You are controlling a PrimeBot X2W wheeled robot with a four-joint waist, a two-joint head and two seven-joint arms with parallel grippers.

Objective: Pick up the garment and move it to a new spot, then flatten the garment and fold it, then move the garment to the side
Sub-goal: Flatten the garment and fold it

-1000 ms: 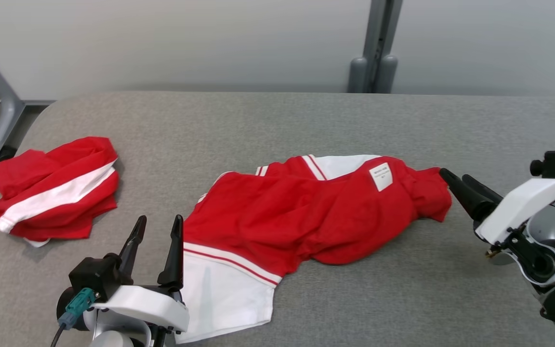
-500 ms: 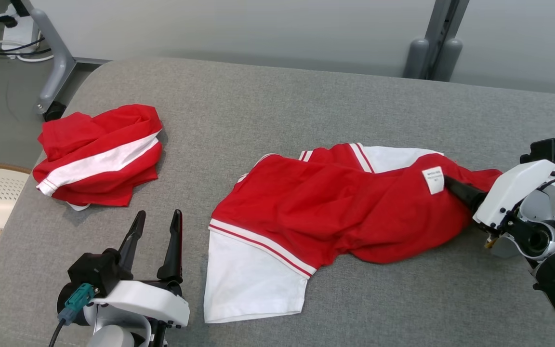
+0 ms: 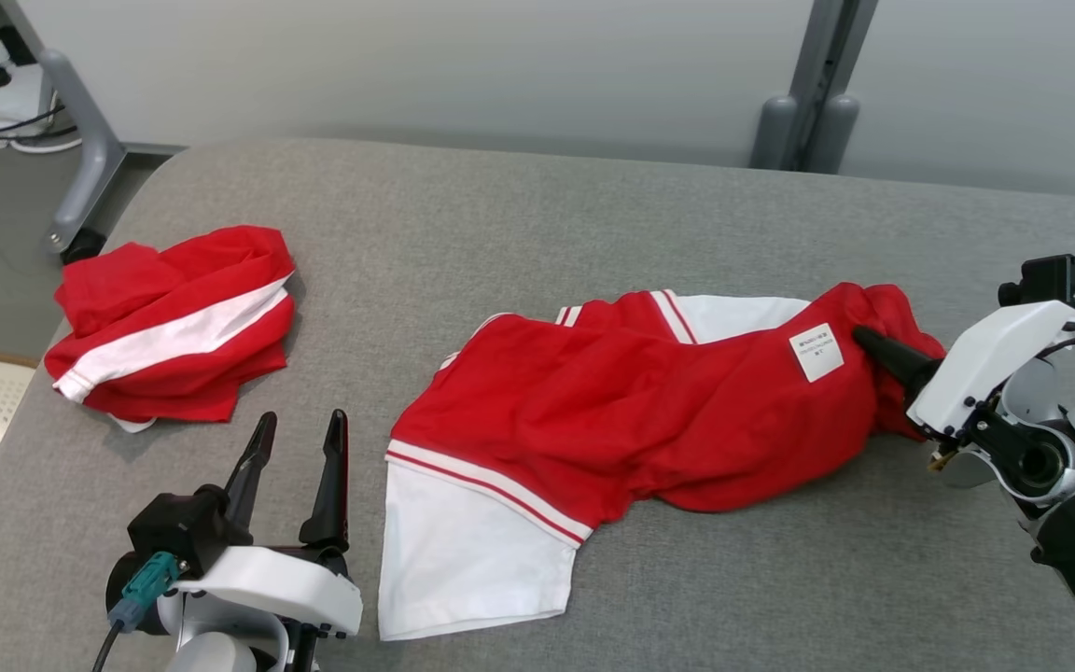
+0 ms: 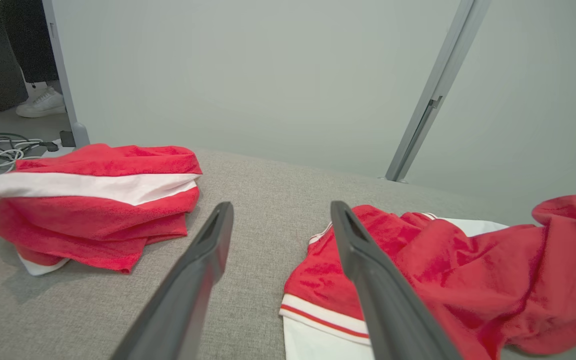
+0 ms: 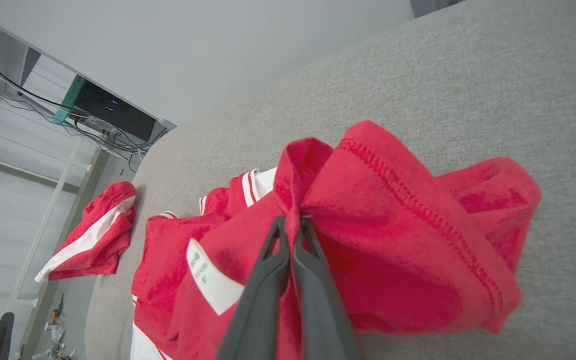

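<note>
Early days, imo: the garment (image 3: 631,420) lies crumpled mid-way across the table (image 3: 547,205), not flattened or folded. Right gripper (image 5: 290,222) is pinched tight on a bunch of cloth at its right end, by the label (image 3: 816,352); that end looks slightly raised, tho it's hard to tell. Left gripper (image 3: 303,422) is spread wide w/ nothing in it. Lift, flatten, fold, set-aside: all left.

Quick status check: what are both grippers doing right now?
Left gripper: open, nothing between its fingers.
Right gripper: shut on a bunched fold of the red garment.
</note>
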